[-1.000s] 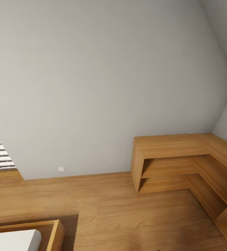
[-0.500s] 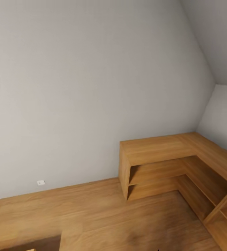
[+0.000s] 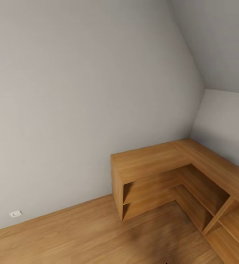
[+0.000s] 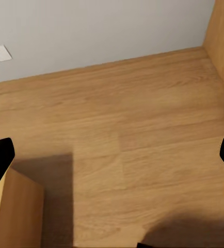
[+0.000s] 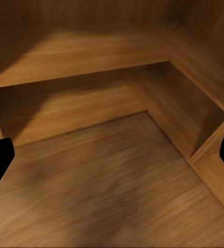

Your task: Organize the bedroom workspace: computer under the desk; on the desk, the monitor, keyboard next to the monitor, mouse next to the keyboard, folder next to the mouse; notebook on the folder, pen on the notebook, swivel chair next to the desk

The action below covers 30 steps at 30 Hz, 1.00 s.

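The view has swung right – the bed corner is gone, the shelf (image 3: 178, 176) nearer centre: the robot is turning, searching. Desk and folder are not in sight. Left gripper (image 4: 112, 165) and right gripper (image 5: 112, 163) spread wide, empty, over floor (image 3: 60, 238)

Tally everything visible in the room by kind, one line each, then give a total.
Wooden corner shelf unit: 1
Wall socket: 1
Wooden box corner: 1
Total: 3
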### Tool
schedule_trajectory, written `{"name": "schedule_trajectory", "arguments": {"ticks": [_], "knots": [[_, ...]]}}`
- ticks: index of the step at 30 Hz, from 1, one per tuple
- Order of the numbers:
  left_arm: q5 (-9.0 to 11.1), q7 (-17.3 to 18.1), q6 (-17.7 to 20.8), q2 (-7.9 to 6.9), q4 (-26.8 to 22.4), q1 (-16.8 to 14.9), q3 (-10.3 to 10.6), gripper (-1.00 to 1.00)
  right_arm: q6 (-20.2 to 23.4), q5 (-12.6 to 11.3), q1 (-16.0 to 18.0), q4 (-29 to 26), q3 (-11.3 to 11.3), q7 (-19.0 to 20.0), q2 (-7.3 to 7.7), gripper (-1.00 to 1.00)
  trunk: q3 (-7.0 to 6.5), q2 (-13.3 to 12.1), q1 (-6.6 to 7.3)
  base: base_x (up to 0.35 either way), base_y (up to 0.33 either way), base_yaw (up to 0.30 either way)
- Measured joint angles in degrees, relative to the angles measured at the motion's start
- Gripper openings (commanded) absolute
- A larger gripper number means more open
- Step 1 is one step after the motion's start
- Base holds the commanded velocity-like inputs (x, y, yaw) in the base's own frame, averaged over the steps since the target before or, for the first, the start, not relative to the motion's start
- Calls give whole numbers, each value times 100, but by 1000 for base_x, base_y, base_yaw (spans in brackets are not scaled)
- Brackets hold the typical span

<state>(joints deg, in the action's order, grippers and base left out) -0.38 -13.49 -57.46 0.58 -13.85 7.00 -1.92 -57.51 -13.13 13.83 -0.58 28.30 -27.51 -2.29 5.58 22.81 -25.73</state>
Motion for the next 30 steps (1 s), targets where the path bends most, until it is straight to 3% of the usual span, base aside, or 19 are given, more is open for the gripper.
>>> {"name": "schedule_trajectory", "arguments": {"ticks": [7, 21, 30], "knots": [[16, -21, -12, -3, -13, 0, -4, 100, 0, -23, 0, 0, -5, 1, 3, 100, 0, 0, -1, 63, 0, -268], [30, -59, 40, 28, -44, 0, -16, 100, 122, -29, 0, 0, -15, 2, 6, 100, 0, 1, 2, 307, 0, -268], [25, -34, 98, 27, -44, 0, -14, 100, 148, -29, 0, 0, -15, 2, -1, 100, 0, 0, -1, 56, 0, -268]]}}
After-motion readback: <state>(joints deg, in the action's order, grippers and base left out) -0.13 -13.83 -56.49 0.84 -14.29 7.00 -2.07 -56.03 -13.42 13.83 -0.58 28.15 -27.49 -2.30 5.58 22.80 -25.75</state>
